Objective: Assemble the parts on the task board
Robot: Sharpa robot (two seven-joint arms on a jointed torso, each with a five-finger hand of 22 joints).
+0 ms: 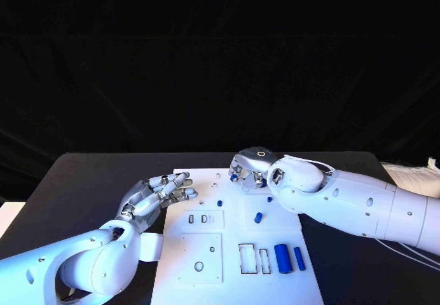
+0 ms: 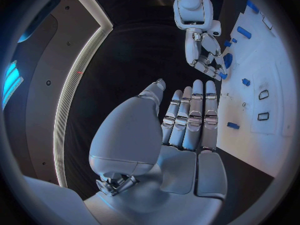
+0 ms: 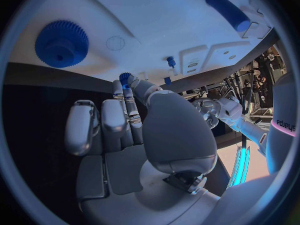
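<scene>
The white task board (image 1: 275,286) lies mid-table. My right hand (image 1: 249,168) hovers over its far edge with fingers curled, pinching a small blue toothed part (image 3: 125,78) between thumb and fingertip. A large blue gear (image 3: 61,43) sits on the board (image 3: 162,20) close to that hand. My left hand (image 1: 161,194) is held above the board's left edge, empty, its fingers (image 2: 195,116) stretched out and apart. Two blue cylinders (image 1: 282,257) lie at the board's near right. A small blue piece (image 1: 259,217) and a blue peg (image 1: 219,203) rest mid-board.
Rectangular slots (image 1: 249,258) and round holes (image 1: 199,265) open in the board's near half. The black table (image 1: 82,184) surrounds the board. A white bundle (image 1: 412,171) lies at the table's right edge, behind my right arm.
</scene>
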